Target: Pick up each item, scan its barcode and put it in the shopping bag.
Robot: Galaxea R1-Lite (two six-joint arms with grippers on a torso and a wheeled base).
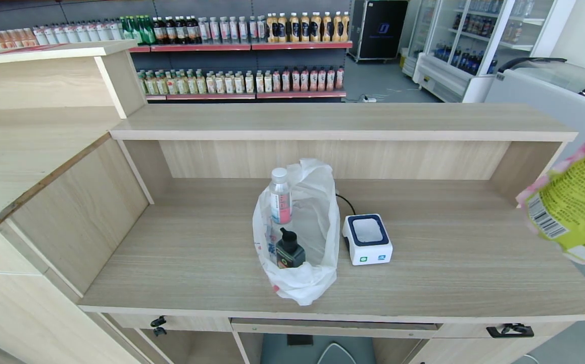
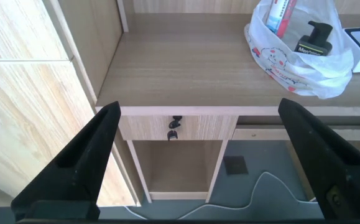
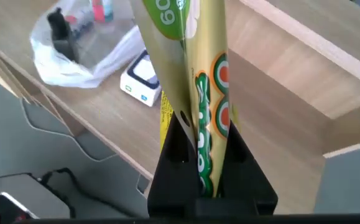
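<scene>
Left pincer [image 2: 198, 165] hangs spread wide, out in front of the tabletop [image 2: 186, 74], holding nothing. Right pincer [image 3: 203, 134] pinches the packet [image 3: 195, 56], aloft off the tabletop's right end, barcode showing. Scanning looks like the step in hand. Next, bring that barcode over the scanner [image 1: 367, 237], just beside the bag [image 1: 318, 202].

- Snack bag [image 1: 575, 202]: yellow-green face, pink-and-white edges, white barcode panel with black bars, orange-and-green round marks on the other face.
- Shopping bag [image 1: 318, 222]: translucent white, red print near the base.
- Water bottle [image 1: 280, 199]: clear body, white cap, pink-and-white label.
- Pump bottle [image 1: 289, 250]: black pump head, dark body.
- Scanner [image 1: 367, 239]: white housing, dark blue frame around a pale window, one green and one blue mark.
- Counter [image 1: 449, 263]: light wood grain.
- Left gripper [image 2: 199, 109] and right gripper [image 3: 204, 134]: black.
</scene>
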